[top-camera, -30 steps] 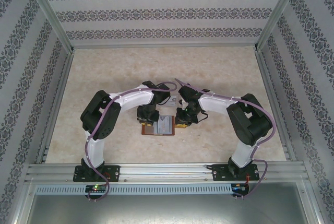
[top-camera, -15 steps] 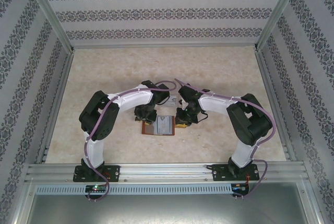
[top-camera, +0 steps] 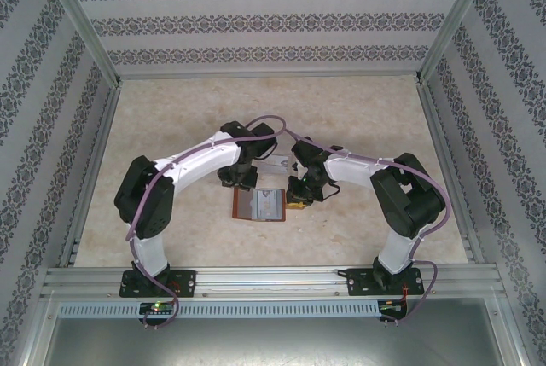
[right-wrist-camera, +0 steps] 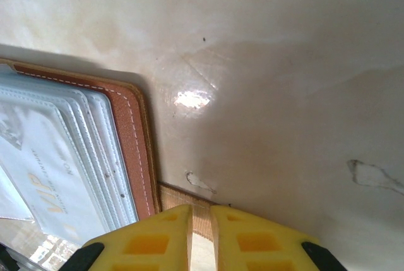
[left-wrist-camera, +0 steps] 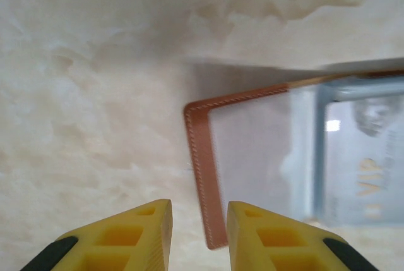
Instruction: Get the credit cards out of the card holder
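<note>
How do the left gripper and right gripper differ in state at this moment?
The left gripper has its jaws apart, holding nothing; the right gripper has them nearly together, over the tan strap tab of the card holder. The left hangs over the holder's corner, clear of it; the right sits at its edge. Both have yellow fingers.

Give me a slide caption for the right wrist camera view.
Right pincer slightly open over the strap tab of the open card holder, a VIP card in its pocket.

I can read "VIP" in pale gold letters on the grey credit card [left-wrist-camera: 363, 157] tucked in the card holder [left-wrist-camera: 201, 151]; its smaller print is too blurred.
</note>
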Robot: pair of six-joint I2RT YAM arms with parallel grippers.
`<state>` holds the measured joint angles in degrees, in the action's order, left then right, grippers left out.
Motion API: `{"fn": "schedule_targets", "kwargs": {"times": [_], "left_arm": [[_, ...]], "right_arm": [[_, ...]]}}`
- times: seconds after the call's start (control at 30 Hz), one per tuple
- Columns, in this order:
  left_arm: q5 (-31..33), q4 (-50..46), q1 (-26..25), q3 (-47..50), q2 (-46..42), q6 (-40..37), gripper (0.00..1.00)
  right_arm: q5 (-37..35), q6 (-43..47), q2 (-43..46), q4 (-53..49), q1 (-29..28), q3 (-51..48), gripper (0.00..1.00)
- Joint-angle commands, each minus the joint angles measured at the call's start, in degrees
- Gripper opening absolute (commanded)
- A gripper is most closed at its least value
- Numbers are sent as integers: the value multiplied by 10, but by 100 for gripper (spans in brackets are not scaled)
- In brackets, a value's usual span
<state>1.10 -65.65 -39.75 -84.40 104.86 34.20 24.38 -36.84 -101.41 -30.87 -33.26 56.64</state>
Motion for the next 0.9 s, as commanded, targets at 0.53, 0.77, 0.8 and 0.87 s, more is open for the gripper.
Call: {"fn": "schedule_targets", "kwargs": {"times": [0.53,0.77,0.8,0.87], "left_arm": [[-252,276,42,171,-68,83,24],[-314,346,71,227,-78,108,23],[-316,347,72,229,-78,108,23],[-318,348,73,231,-77,107,23]], "right_arm": [[-6,-44,60,-4,-19,12,28],[-6,-56,24,-3,-45,35,44],[-7,-58,18,-3,-48,37,44],[-13,-60,7,-4,-54,44,46]]}}
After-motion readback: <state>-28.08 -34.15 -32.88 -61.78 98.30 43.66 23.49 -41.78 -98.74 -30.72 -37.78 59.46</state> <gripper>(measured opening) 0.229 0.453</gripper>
